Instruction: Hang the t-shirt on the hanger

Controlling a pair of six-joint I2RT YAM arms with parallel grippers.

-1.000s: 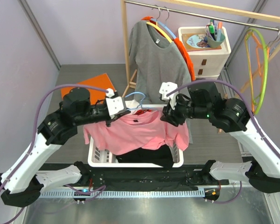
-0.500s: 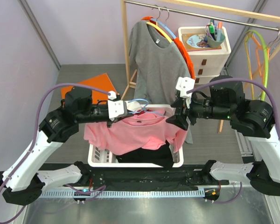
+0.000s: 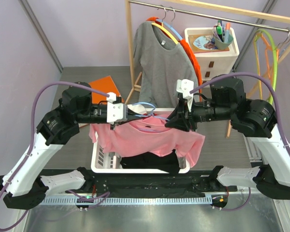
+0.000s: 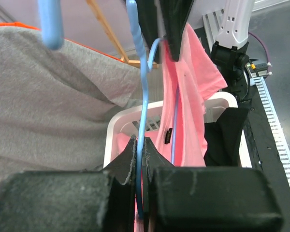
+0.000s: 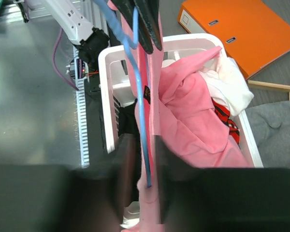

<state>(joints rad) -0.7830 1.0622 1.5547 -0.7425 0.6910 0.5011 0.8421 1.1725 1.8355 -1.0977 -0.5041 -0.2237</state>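
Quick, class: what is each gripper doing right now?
Left gripper: closed on the hanger.
Right gripper: around the t-shirt; whether it grips cannot be told.

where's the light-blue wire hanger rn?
Top view, centre: thin light-blue wire hanger, pinched by the left gripper above the white plastic basket, partly inside the pink cotton t-shirt held up by the right gripper.

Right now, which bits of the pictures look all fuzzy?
Left wrist view: its own jaws at the bottom are dark blurry blocks, while the hanger and t-shirt look sharp. Right wrist view: the jaws are smeared too, the basket clear. Top view: sharp everywhere, evenly lit.
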